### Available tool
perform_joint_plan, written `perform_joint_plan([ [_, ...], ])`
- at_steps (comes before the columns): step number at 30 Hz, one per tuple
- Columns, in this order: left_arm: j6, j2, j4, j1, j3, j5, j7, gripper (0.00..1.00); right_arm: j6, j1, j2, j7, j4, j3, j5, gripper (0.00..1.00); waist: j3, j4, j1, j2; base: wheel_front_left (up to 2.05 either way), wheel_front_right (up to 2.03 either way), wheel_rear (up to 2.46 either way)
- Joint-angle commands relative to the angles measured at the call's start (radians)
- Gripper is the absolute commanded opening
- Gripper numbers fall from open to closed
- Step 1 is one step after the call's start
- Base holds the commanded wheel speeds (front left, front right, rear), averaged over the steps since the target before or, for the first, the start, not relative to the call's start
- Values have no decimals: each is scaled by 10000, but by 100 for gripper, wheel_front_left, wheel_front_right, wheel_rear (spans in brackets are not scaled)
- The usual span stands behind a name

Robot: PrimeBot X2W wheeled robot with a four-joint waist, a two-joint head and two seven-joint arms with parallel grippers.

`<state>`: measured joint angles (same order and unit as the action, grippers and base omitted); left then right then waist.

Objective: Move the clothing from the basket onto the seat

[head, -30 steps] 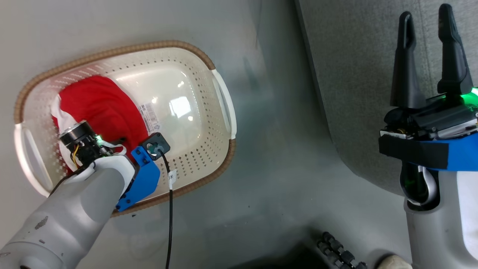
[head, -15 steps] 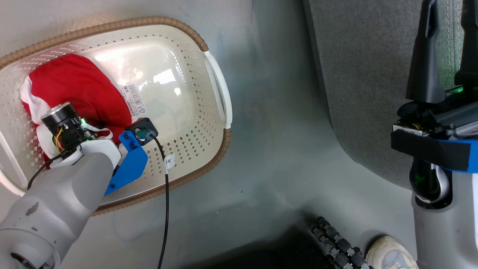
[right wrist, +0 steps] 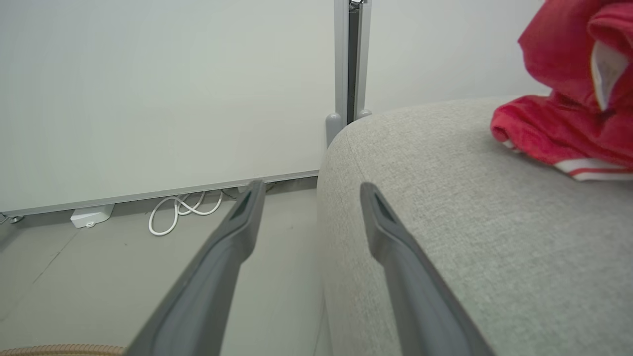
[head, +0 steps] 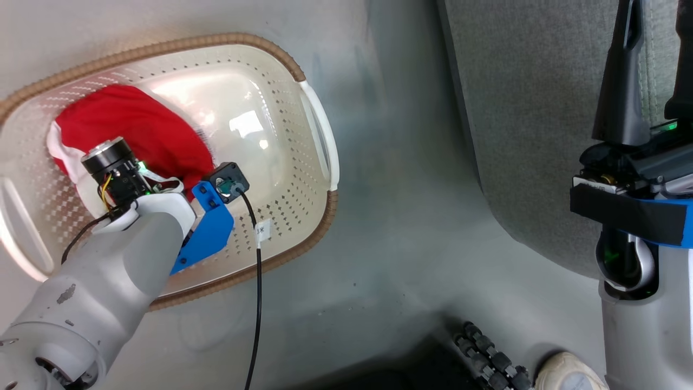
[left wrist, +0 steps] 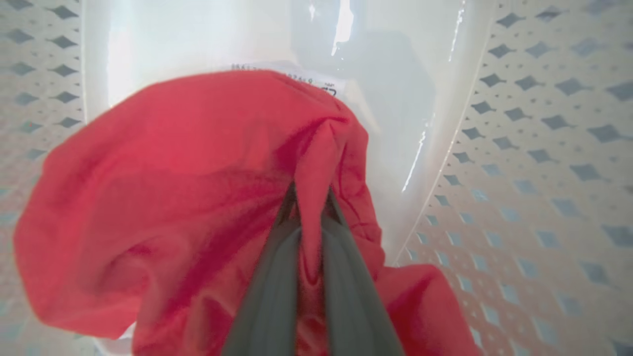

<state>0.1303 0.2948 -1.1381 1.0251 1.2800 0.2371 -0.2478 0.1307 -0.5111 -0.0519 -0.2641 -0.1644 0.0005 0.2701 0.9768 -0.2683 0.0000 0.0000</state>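
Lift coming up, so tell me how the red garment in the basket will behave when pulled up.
Likely floppy: the red garment bunches into folds where the left gripper pinches it, so it should hang and drape. Probably light, since it looks like thin cloth. It may drag on the basket wall.

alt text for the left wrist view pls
The left pincer is shut on a fold of red clothing inside the basket. The bunched fabric hides most of a paper label on the glossy floor; perforated walls rise on both sides.
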Motion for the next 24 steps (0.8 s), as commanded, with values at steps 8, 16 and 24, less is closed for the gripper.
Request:
perform_joint_plan([
  [8,4,-288,-57,-210,21,1081,1870,0,1,11,25,-5,266,-127,-382,100,-1156,603,0,0,0,0,0],
  [16,4,-903,-216,-696,-98,2196,3642,0,1,542,-89,-5,702,-318,-685,100,-2757,1274,0,0,0,0,0],
  [24,4,-1399,-19,-1093,-332,3510,4662,0,1,1356,-282,-5,1227,-549,-734,100,-4540,1856,0,0,0,0,0],
])
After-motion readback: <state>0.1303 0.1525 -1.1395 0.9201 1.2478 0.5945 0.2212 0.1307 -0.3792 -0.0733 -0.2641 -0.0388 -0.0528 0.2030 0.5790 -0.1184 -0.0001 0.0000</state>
